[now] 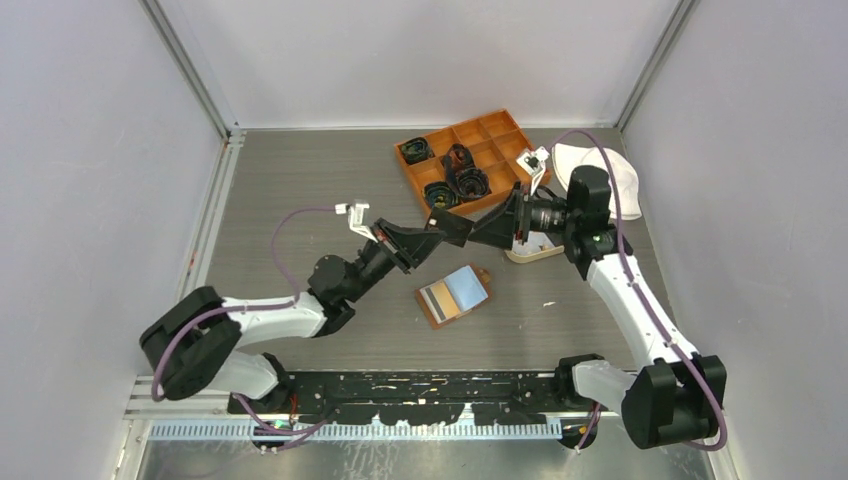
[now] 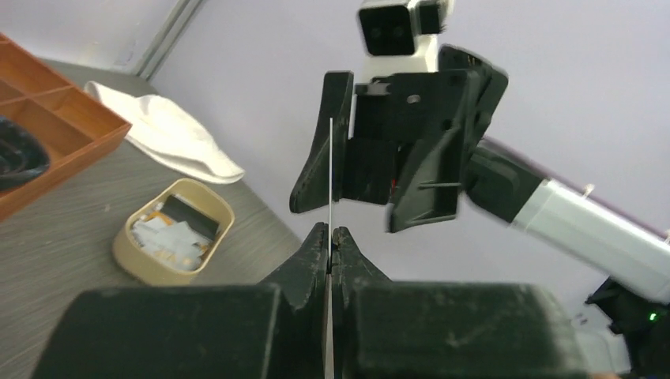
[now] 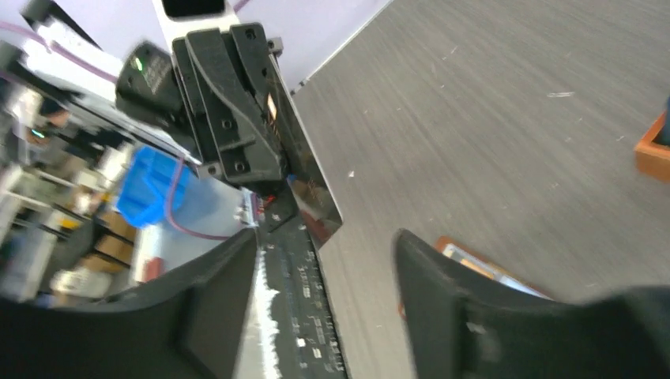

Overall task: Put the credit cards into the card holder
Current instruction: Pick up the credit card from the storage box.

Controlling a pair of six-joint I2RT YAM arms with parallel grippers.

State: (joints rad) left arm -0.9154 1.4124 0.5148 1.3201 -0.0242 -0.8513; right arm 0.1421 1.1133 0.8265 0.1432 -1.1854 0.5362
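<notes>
My left gripper [image 1: 432, 235] is shut on a black credit card [image 1: 452, 228] and holds it in the air above the table. In the left wrist view the card [image 2: 329, 174] shows edge-on, rising from the closed tips [image 2: 330, 233]. My right gripper [image 1: 475, 232] faces it with the jaws open [image 2: 359, 213], one finger right beside the card's top. In the right wrist view the glossy card [image 3: 316, 201] sticks out ahead of my open fingertips [image 3: 324, 241]. The brown card holder [image 1: 455, 294] lies open on the table below, a bluish card [image 1: 468, 288] on it.
A beige oval tray [image 1: 535, 250] with more cards [image 2: 178, 229] sits under the right arm. An orange compartment box [image 1: 470, 160] with black items stands behind. A white cloth [image 1: 610, 175] lies at the back right.
</notes>
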